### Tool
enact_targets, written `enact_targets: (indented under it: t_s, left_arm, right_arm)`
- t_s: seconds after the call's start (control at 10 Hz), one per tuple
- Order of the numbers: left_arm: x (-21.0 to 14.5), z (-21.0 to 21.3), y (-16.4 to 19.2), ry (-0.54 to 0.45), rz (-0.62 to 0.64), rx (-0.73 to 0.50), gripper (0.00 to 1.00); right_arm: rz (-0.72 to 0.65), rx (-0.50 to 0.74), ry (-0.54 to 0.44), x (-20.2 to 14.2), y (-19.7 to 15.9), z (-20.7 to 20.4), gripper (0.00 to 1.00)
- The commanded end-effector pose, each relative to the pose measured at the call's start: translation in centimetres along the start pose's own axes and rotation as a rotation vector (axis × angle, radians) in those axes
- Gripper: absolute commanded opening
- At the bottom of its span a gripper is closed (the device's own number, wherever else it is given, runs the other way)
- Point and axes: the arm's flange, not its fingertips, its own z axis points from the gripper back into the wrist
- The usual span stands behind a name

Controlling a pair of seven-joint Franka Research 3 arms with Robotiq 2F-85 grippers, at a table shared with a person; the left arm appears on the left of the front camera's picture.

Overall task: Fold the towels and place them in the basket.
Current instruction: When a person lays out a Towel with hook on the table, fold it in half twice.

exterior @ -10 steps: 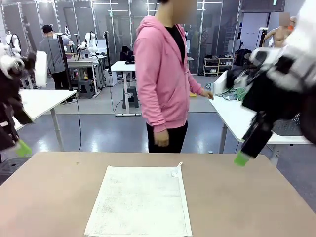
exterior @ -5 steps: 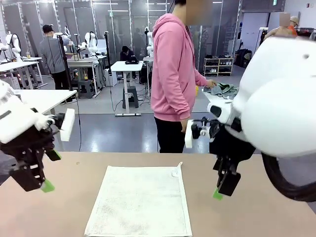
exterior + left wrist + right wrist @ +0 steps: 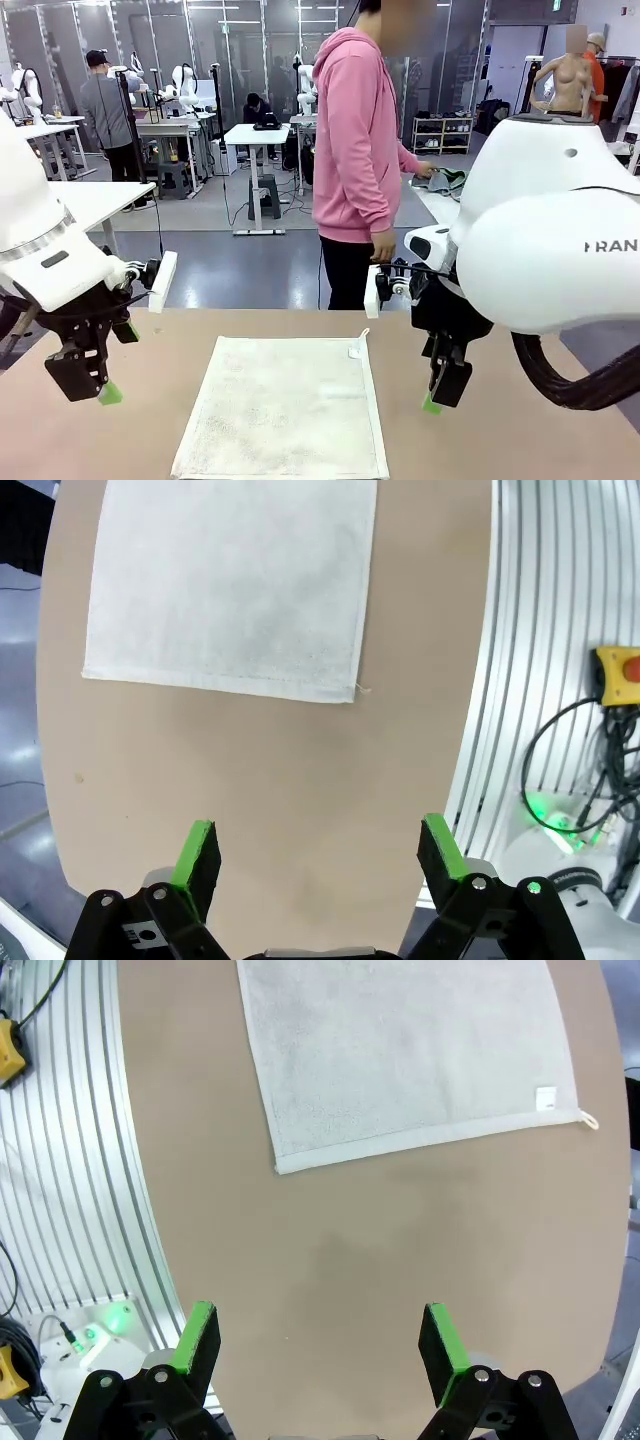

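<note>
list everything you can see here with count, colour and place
off-white rectangular terry towel: one, cream, flat at the table's middle, label at its far right corner
brown tabletop: one, tan, under the towel
yellow box with red button: one, off the table's edge
person in pink hoodie: one, standing at the far side
left gripper: one, black with green pads, open, over bare table left of the towel
right gripper: one, same colours, open, over bare table right of the towel
</note>
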Motion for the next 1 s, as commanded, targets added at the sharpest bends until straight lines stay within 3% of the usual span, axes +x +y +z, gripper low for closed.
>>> enact_targets:
  t_s: [0.0, 0.4, 0.6, 0.9]
  left_arm:
    - [0.1, 0.1, -0.1, -0.020, -0.015, -0.010, 1.00]
    - [0.0, 0.0, 0.0, -0.001, -0.003, 0.000, 1.00]
    - [0.7, -3.4, 0.4, -0.031, -0.016, 0.029, 1.00]
    - [1.0, -8.2, 0.2, -0.065, -0.020, -0.037, 1.00]
  right_arm:
    - [0.003, -0.006, -0.004, -0.1, 0.2, 0.4, 1.00]
    - [0.001, -0.006, -0.005, 0.0, 0.1, 0.3, 1.00]
    - [0.089, 0.002, -0.008, 0.7, 0.4, -2.7, 1.00]
    - [0.144, 0.048, 0.016, 1.9, 0.0, -7.0, 1.00]
